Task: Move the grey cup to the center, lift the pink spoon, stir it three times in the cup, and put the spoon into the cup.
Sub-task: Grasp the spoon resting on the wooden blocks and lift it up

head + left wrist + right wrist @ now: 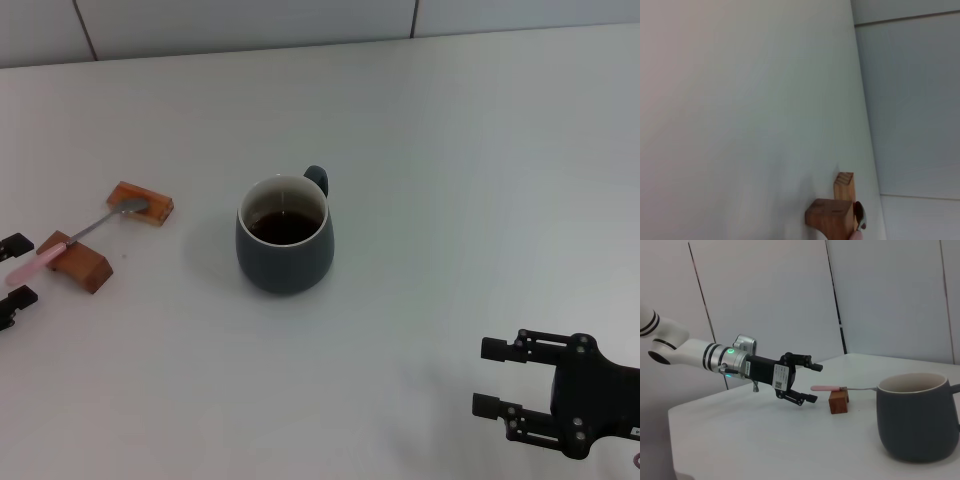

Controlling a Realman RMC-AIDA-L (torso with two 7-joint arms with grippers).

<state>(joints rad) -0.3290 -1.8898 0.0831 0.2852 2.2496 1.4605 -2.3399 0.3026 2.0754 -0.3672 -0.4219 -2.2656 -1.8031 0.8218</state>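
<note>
The grey cup stands upright near the table's middle, holding dark liquid, its handle pointing away from me. It also shows in the right wrist view. The pink spoon lies across two brown wooden blocks at the far left, with its silver bowl on the farther block. My left gripper is open at the left edge, its fingers either side of the pink handle's end. The right wrist view shows it open at the handle's tip. My right gripper is open and empty at the near right.
The near wooden block and the far block bear the spoon; both show in the left wrist view. The white table ends at a tiled wall behind.
</note>
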